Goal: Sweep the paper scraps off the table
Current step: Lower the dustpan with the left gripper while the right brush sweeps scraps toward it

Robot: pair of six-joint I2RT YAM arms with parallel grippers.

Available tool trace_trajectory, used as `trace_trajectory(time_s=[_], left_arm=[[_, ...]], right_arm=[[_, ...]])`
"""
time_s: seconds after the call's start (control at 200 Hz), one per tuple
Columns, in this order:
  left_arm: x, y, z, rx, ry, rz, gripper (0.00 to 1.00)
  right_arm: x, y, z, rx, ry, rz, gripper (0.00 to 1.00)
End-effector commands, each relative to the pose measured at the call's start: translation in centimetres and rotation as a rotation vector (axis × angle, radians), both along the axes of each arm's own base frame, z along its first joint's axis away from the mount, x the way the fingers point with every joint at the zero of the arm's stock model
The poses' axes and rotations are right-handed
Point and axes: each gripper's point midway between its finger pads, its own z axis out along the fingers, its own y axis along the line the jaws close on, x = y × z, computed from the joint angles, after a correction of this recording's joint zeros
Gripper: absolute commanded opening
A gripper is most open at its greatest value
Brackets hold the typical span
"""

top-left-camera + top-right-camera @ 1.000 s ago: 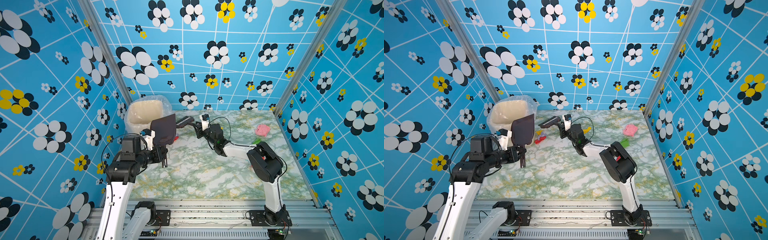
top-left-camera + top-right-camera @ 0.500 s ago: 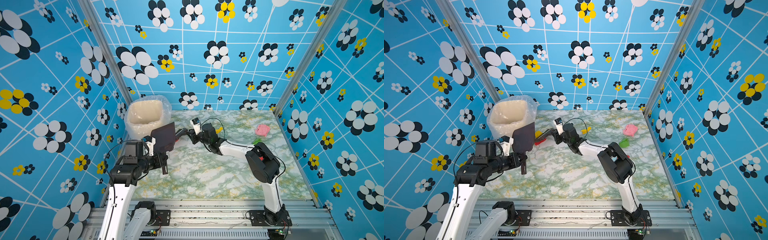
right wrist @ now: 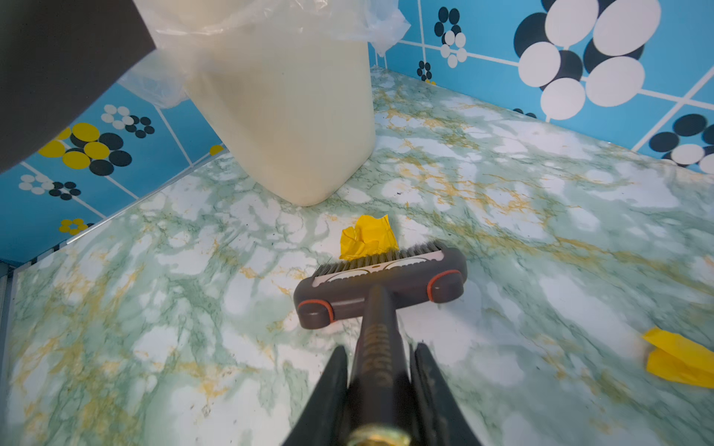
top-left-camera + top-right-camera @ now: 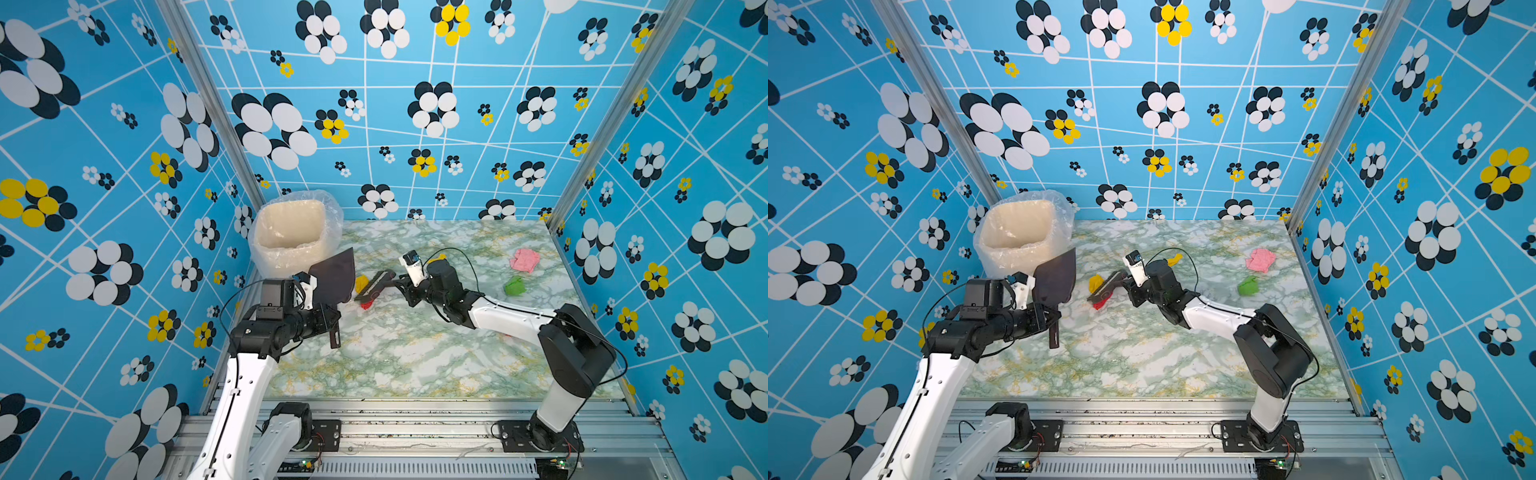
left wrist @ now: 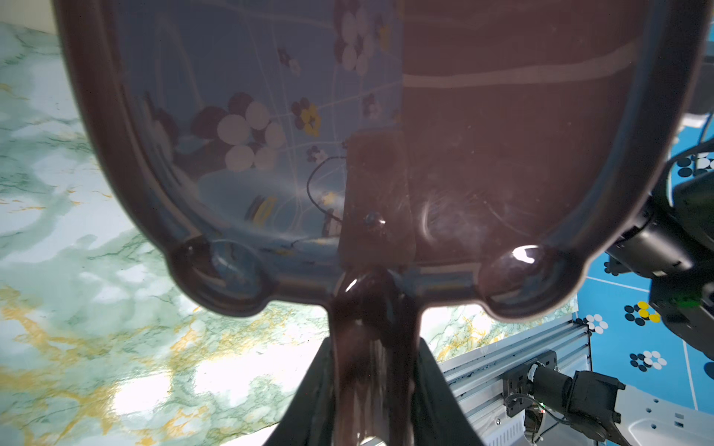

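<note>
Left end effector [image 5: 373,349] clamped the raised dustpan [image 4: 332,276] by its handle, right end effector [image 3: 380,351] gripped the brush [image 3: 380,282], bristles touching 1 yellow scrap [image 3: 367,237] on the table [image 4: 415,357] near the bin [image 3: 289,116]; the pan's lip probably needed seating flat ahead of it before the stroke.

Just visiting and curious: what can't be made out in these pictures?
- Red paper scrap: partly behind the grey brush in both top views.
- Flatter yellow scrap: cut by the right wrist view's edge.
- Marble-patterned table beyond the dark brown plastic dustpan: blocked in the left wrist view.
</note>
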Motion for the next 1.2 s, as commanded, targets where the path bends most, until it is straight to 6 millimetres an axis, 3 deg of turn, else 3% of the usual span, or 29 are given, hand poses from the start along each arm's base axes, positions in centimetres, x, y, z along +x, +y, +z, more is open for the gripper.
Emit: trace_trajectory(time_s=[0.0,0.255,0.39,0.55,0.8,1.029,1.194], left_arm=[[0.5,-0.9,-0.4,0.01,-0.011,-0.03,0.0],[1.0,-3.2,-1.5,0.121,-0.056,-0.103,0.0],[1.1,-4.2,-2.8,0.156,-0.033,-0.12,0.0],[0.1,-5.4,-5.8,0.293,0.053,-0.197,0.0],[-1.5,-5.9,-8.2,0.415,0.099,-0.246,0.0],[-3.6,-5.0,-10.0,0.444,0.21,-0.233,0.0],[-5.0,-5.9,-10.8,0.435,0.271,-0.27,0.0]], right_arm=[[-0.8,-3.9,0.7,-0.058,-0.011,-0.071,0.0],[-1.8,-11.6,5.3,0.011,-0.058,-0.213,0.0],[-2.4,-13.8,8.1,0.066,-0.085,-0.219,0.0],[-3.7,-14.6,10.8,0.037,-0.09,-0.197,0.0],[-5.5,-15.1,12.7,0.046,0.013,-0.189,0.0],[-5.2,-16.3,14.8,0.111,-0.05,-0.271,0.0],[-4.5,-16.9,14.9,0.107,-0.077,-0.316,0.0]])
